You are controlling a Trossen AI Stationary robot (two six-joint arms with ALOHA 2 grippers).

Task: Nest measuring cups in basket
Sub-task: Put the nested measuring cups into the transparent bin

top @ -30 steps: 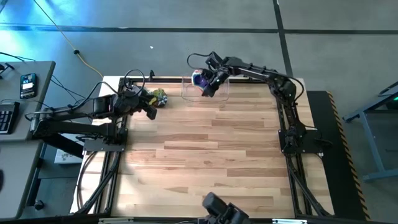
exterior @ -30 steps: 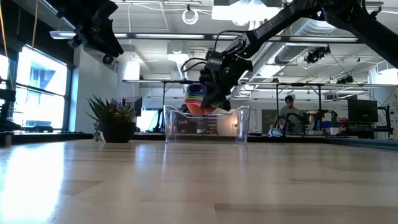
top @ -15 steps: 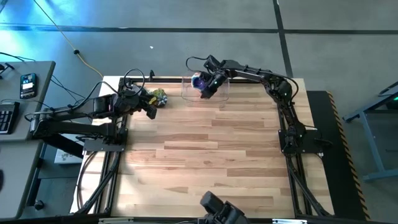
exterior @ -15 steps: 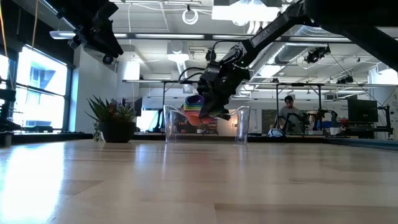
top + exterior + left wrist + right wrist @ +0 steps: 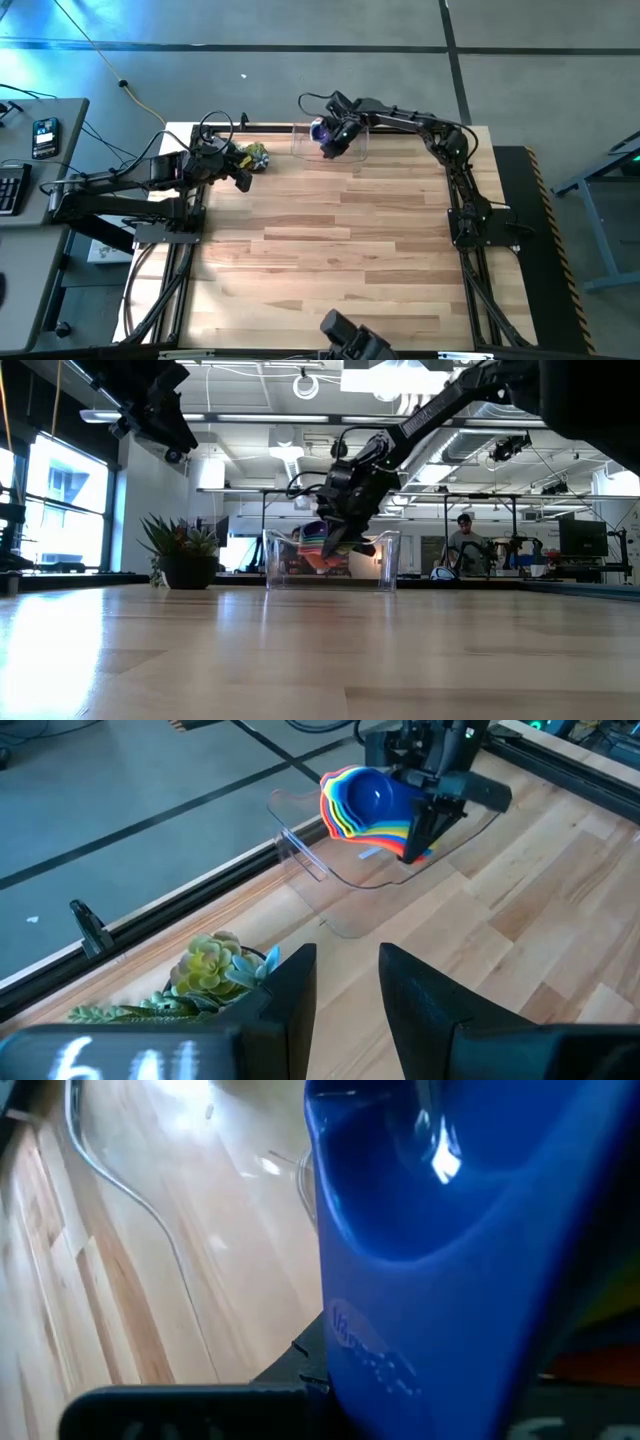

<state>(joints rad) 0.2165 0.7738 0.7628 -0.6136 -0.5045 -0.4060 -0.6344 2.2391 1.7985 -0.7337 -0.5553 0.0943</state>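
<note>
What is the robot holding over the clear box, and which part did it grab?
The right hand holds a stack of nested measuring cups, gripped at the handle end, over the clear basket. The left hand holds nothing.

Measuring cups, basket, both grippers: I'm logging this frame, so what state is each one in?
Measuring cups: nested in one stack, tilted, held over the basket.
Basket: clear, upright on the table's far edge.
Right gripper: shut on the measuring cups, above the basket.
Left gripper: open, empty, beside the plant.
</note>
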